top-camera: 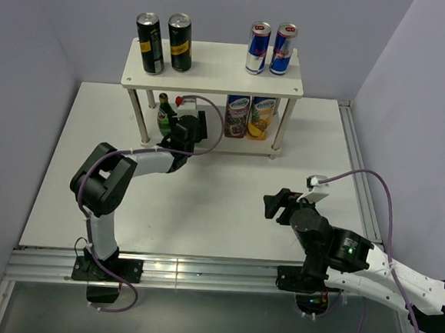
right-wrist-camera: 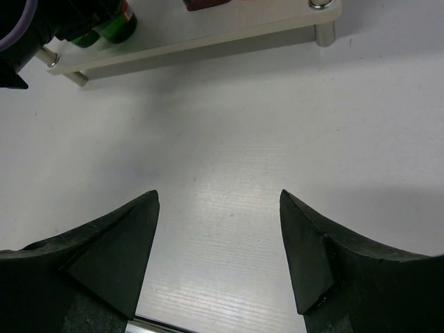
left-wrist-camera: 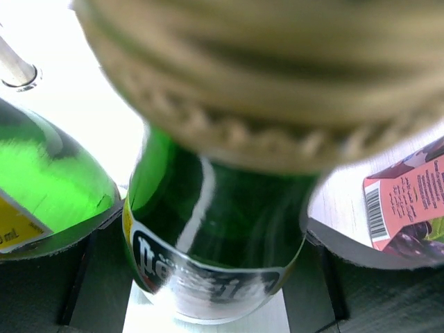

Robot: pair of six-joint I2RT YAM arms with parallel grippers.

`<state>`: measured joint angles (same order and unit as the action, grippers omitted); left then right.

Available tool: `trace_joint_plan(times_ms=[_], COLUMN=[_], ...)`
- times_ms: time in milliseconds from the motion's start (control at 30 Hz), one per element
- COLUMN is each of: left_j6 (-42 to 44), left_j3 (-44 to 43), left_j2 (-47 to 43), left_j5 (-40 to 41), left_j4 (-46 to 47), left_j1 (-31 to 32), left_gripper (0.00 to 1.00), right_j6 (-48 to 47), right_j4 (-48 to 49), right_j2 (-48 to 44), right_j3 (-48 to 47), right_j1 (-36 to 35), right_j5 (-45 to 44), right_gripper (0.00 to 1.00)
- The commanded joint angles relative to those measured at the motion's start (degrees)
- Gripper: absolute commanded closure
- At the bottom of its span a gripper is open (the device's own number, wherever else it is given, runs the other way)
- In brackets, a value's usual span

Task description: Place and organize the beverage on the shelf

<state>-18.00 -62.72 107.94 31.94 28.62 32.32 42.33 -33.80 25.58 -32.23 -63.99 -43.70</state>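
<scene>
The shelf (top-camera: 214,72) stands at the back of the table. Two black cans (top-camera: 150,43) (top-camera: 180,43) are on its top board at the left, and two blue-and-silver cans (top-camera: 258,48) (top-camera: 283,49) at the right. One green bottle (top-camera: 163,111) stands on the lower board at the left; it also shows in the left wrist view (left-wrist-camera: 48,187). My left gripper (top-camera: 176,123) reaches into the lower tier beside it, shut on the second green bottle (left-wrist-camera: 215,229), which stands upright on the lower board. My right gripper (top-camera: 277,204) is open and empty over the table, away from the shelf (right-wrist-camera: 208,38).
Two juice cartons (top-camera: 236,115) (top-camera: 262,117) stand on the lower board right of the bottles; one shows in the left wrist view (left-wrist-camera: 409,201). Thin shelf posts (top-camera: 281,132) stand at the corners. A raised metal rail (top-camera: 360,185) runs along the table's right edge.
</scene>
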Motion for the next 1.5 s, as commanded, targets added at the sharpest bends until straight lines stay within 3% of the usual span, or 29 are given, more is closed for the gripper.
trace_joint_plan(times_ms=[0,100,200,233,333,433,700,733,933,1467], left_j6=[0.77,1.30,1.74,1.83,2.44,2.44,0.25,0.07,0.07,-2.47], left_j3=[-3.99,-4.17,-4.08,-3.82,-3.81,-4.25,-3.03,-2.33,0.40,12.26], left_j2=[0.08,0.43,0.43,0.34,0.25,0.52,-0.18,-0.71,-3.26,-17.22], left_j5=[2.16,2.33,1.89,1.37,-0.03,-0.83,-2.41,-2.33,-1.54,6.02], left_j4=[6.98,7.06,7.06,6.97,6.80,5.92,4.51,4.51,3.99,-1.37], left_j1=[-0.85,-1.03,-1.11,-1.03,-1.11,-1.12,-1.03,-0.94,0.47,8.63], left_gripper=[1.00,1.00,0.77,0.62,0.34,0.24,0.15,0.08,0.01,0.01], right_j6=[-0.23,-0.23,-0.14,-0.14,-0.14,-0.14,0.04,0.12,0.21,0.39], right_j4=[1.99,1.99,1.99,1.90,1.90,1.81,1.72,1.72,1.72,1.63], right_j2=[0.61,0.87,0.78,0.78,0.70,0.69,0.26,0.17,-0.45,-1.06], right_j3=[-0.03,-0.03,-0.03,-0.03,-0.03,-0.12,0.15,0.15,0.24,0.41], right_j1=[-0.35,-0.26,-0.17,-0.26,-0.26,-0.26,-0.26,-0.17,-0.26,-0.26], right_j5=[-1.21,-1.21,-1.21,-1.21,-1.21,-1.21,-1.30,-1.30,-1.47,-1.91], right_gripper=[0.23,0.23,0.23,0.23,0.23,0.23,0.23,0.23,0.23,0.23])
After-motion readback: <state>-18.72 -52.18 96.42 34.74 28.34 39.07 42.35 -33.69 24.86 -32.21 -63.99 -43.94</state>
